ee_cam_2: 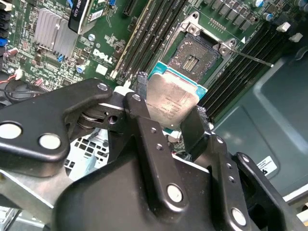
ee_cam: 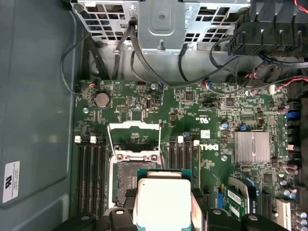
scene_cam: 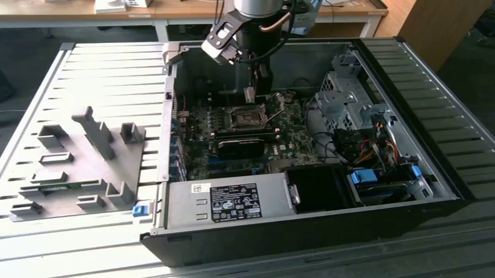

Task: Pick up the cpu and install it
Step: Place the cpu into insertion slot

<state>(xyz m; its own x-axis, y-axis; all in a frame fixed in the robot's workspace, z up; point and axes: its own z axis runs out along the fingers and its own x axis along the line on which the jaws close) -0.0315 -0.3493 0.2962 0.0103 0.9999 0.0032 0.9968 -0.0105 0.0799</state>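
The jaws are clamped on opposite edges of the cpu [ee_cam_2: 172, 98]; it hangs above the green motherboard [ee_cam: 202, 113], near the open socket [ee_cam_2: 195, 55].

The gripper [ee_cam: 163, 214] holds the cpu [ee_cam: 163, 197] — a flat square chip with a shiny grey top and a green edge. Its black fingers [ee_cam: 120, 219] sit one on each side of the chip, pressed close. The cpu hangs over the green motherboard [ee_cam: 192, 113] and hides one corner of the open socket [ee_cam: 127, 175]. The socket's metal frame [ee_cam: 134, 137] is flipped up. Long black memory slots [ee_cam: 89, 173] run on both sides of the socket. A round silver battery [ee_cam: 102, 99] sits near them. A ribbed silver heatsink [ee_cam: 251, 147] sits further off. Black cables [ee_cam: 139, 57] curl from the board to a grey metal cage [ee_cam: 161, 19]. Beside the board is the plain grey case wall [ee_cam: 33, 96] — it has a white sticker [ee_cam: 10, 181].
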